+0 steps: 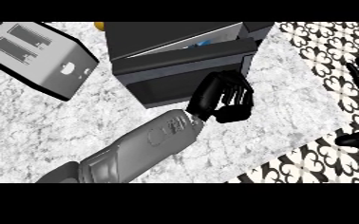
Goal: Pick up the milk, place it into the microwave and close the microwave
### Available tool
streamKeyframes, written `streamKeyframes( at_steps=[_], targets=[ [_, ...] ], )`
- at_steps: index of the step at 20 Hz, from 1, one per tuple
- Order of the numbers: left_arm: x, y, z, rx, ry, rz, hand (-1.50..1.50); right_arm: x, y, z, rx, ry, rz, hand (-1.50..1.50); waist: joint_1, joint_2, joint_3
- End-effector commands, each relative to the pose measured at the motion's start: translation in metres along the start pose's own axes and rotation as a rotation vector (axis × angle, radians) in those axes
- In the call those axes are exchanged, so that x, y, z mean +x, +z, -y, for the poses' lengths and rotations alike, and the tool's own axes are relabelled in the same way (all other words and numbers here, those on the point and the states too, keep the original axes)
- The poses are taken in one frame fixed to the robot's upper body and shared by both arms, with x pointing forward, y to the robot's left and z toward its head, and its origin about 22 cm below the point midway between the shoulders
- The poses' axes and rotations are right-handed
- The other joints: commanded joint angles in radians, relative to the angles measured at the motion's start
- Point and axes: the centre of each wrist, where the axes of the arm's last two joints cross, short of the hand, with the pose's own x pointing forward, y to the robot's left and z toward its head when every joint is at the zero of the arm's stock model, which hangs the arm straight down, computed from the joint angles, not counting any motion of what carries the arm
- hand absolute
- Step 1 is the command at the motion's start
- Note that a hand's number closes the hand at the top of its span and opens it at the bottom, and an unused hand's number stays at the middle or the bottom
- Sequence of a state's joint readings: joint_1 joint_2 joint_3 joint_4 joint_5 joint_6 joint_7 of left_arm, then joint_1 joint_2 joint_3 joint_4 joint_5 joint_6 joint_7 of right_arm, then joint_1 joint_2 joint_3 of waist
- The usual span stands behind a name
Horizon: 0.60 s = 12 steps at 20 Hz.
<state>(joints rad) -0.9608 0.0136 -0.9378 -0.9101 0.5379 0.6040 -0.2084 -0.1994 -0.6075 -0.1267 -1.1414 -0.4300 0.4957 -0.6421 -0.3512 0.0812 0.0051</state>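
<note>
The dark microwave (179, 52) stands at the back of the counter with its door (186, 73) nearly closed, leaving a thin gap along the top. Through that gap I see a bit of blue and white, the milk (203, 43), inside. My left hand (223, 97) comes in on a grey forearm from the lower left. It rests against the door's front right end with its fingers curled and holds nothing. Only a small black part of my right hand (347, 140) shows at the right edge.
A silver toaster (43, 57) lies at the back left of the speckled counter (84, 123). A small yellow thing (100, 25) peeks out behind the microwave. The counter's edge runs diagonally at the lower right, with patterned floor (316, 163) beyond it.
</note>
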Motion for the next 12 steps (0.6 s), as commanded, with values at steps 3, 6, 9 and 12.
streamKeyframes(
  at_steps=[3, 6, 9, 12],
  targets=[
    [0.020, -0.023, -0.004, 0.037, 0.001, 0.028, 1.50, 0.011, -0.022, -0.001, 0.100, -0.067, 0.076, -1.50, -0.038, 0.007, 0.001],
    [0.025, -0.030, -0.008, 0.047, -0.002, 0.037, 1.50, 0.014, -0.032, -0.007, 0.151, -0.097, 0.097, -1.50, -0.049, 0.020, 0.004],
    [0.031, -0.038, -0.011, 0.061, -0.008, 0.038, 1.50, 0.014, -0.035, -0.012, 0.189, -0.135, 0.078, -1.50, -0.060, 0.023, 0.006],
    [0.035, -0.044, -0.015, 0.072, -0.007, 0.044, 1.50, 0.024, -0.047, -0.013, 0.248, -0.135, 0.083, -1.50, -0.069, 0.030, 0.005]
  ],
)
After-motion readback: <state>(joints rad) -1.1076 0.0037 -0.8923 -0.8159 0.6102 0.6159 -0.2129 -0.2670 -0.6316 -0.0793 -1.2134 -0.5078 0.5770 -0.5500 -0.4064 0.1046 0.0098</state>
